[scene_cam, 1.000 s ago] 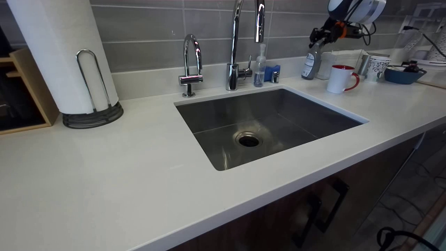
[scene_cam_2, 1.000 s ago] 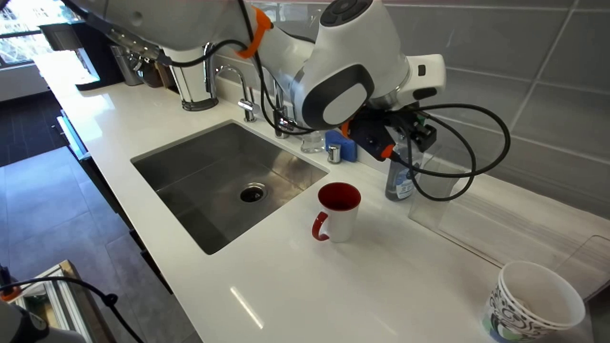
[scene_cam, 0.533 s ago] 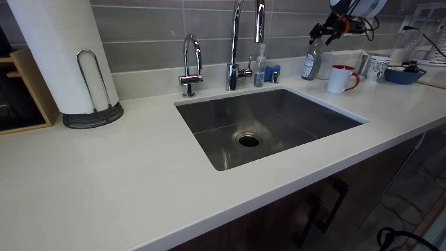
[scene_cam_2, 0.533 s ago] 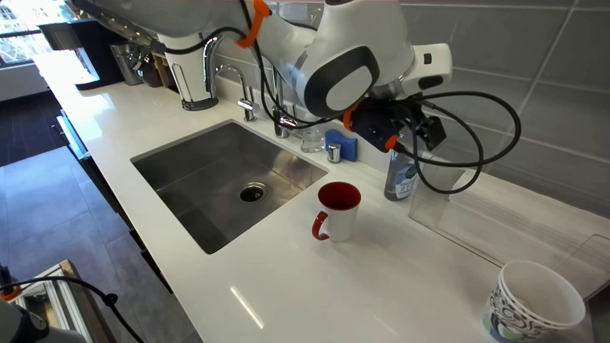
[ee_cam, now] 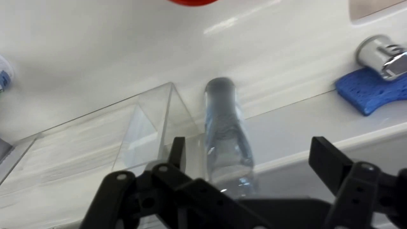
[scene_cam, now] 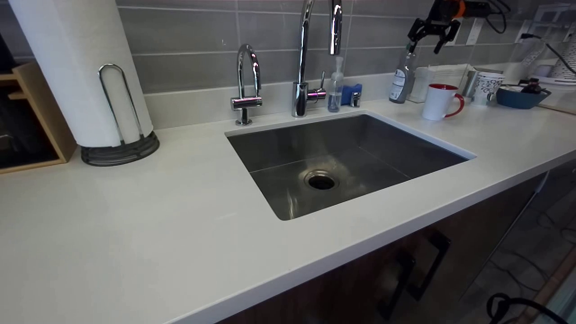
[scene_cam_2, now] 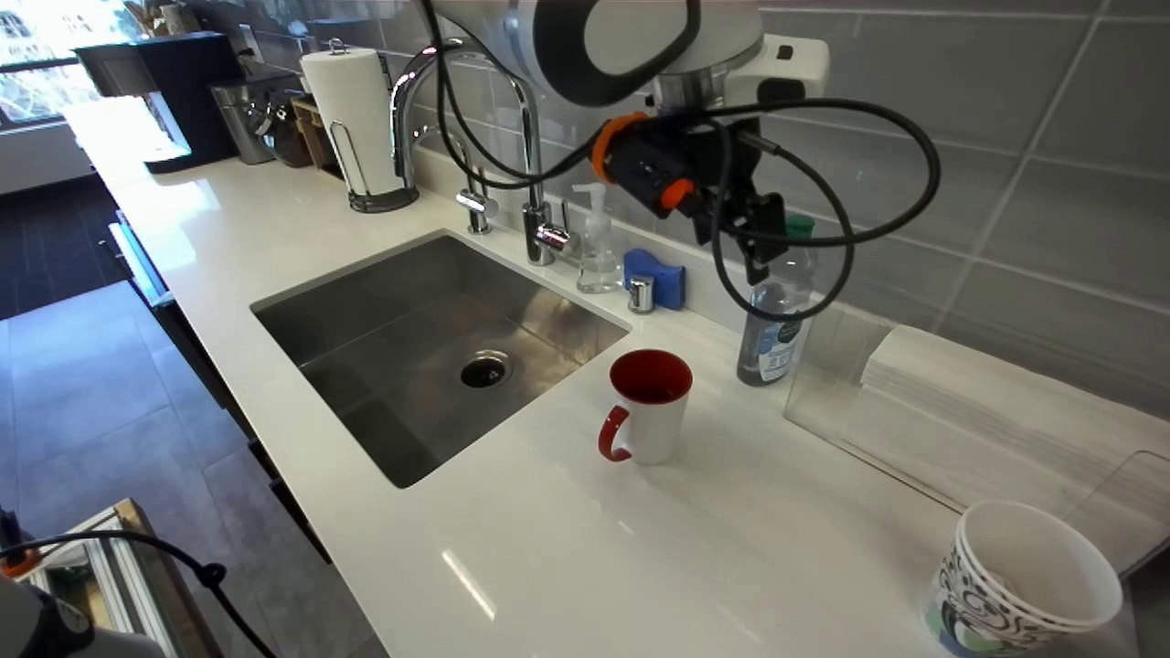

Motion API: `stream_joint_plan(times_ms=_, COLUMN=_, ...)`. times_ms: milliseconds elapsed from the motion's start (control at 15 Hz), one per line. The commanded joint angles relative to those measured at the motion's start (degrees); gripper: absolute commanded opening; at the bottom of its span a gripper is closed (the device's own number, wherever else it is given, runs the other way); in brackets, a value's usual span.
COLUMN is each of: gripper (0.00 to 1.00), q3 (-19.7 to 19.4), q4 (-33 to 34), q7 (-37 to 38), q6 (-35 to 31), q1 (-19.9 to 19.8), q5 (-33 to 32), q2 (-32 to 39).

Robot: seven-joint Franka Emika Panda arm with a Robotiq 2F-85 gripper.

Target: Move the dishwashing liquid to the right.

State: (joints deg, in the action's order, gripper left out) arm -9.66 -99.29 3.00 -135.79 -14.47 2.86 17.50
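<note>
The dishwashing liquid (scene_cam: 401, 83), a slim translucent grey-blue bottle with a pale label, stands upright on the counter behind the mug. Its green cap (scene_cam_2: 800, 225) shows in an exterior view, partly behind the gripper. My gripper (scene_cam: 424, 49) is above the bottle, fingers spread wide. In that view one finger overlaps the cap; I cannot tell if they touch. In the wrist view the bottle (ee_cam: 221, 101) appears between the parted fingers of the gripper (ee_cam: 248, 143), nearer the left one, with a gap on both sides. Its top end is hidden by the gripper body.
A clear napkin holder (scene_cam_2: 832, 366) stands close beside the bottle. In front is a white mug with red inside (scene_cam_2: 651, 420). The sink (scene_cam_2: 439, 356), a blue sponge (scene_cam_2: 665, 279) and a soap pump (scene_cam_2: 599, 247) lie on one side, patterned paper cups (scene_cam_2: 1015, 585) on the other.
The gripper has opened and let go of the bottle's upper part. It has risen above it, bringing the green cap into view. The bottle stands nearly where it was.
</note>
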Motion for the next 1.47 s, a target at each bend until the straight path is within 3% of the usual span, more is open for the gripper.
stream_joint_plan(times_ms=0, gripper=1.00, q3=2.2, q4=-6.7, q7=1.6, q6=4.7, q1=2.9, q5=3.9, q2=-7.1)
stream_joint_plan(times_ms=67, gripper=1.00, q3=3.0, q4=-8.5, q7=2.1, q6=5.2, q1=3.9, q5=4.8, q2=-8.6)
stream_joint_plan(times_ms=400, gripper=1.00, q3=4.9, q4=-15.4, q7=18.3, q6=6.4, q1=10.7, q5=1.9, q2=-15.5)
stream_joint_plan(times_ms=733, gripper=1.00, q3=7.7, q4=-21.1, q7=33.6, q6=7.6, q1=14.3, q5=-6.8, q2=-21.5)
stream_joint_plan(times_ms=867, gripper=1.00, q3=8.9, q4=-23.1, q7=35.5, q6=9.3, q1=14.3, q5=-8.5, q2=-24.0)
stream_joint_plan(times_ms=1133, gripper=1.00, q3=10.6, q4=-28.1, q7=29.2, q6=9.7, q1=14.4, q5=-5.0, q2=-29.8)
stream_joint_plan(times_ms=1200, gripper=1.00, q3=10.7, q4=-24.1, q7=31.4, q6=9.5, q1=13.6, q5=-6.1, q2=-25.3)
stream_joint_plan(times_ms=1400, gripper=1.00, q3=11.4, q4=-26.6, q7=30.3, q6=9.5, q1=13.5, q5=-5.9, q2=-28.2)
